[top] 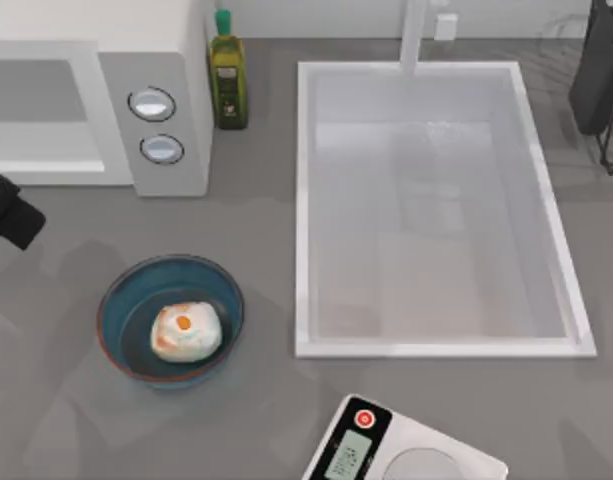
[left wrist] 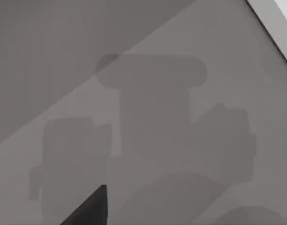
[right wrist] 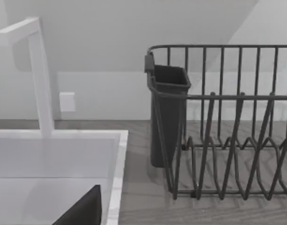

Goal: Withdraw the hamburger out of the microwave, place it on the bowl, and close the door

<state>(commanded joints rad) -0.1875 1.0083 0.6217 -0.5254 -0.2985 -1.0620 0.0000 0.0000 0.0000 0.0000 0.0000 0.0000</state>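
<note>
The hamburger (top: 186, 332), a whitish lump with an orange spot, lies inside the blue-teal bowl (top: 114, 305) on the counter in front of the microwave (top: 171, 40). The door (top: 46, 152) lies flat against the microwave's front, its grey window facing the counter. My left gripper (top: 8, 210) hangs at the far left edge, just in front of the door and well clear of the bowl. A dark part of it shows over bare counter in the left wrist view (left wrist: 89, 208). My right arm (top: 598, 70) is parked at the front right.
A green oil bottle (top: 227, 75) stands right of the microwave. The white sink (top: 304, 200) with its faucet (top: 414, 35) takes up the right half. A white digital scale (top: 406, 450) sits at the front edge. A dark dish rack (right wrist: 227, 122) stands beside the sink.
</note>
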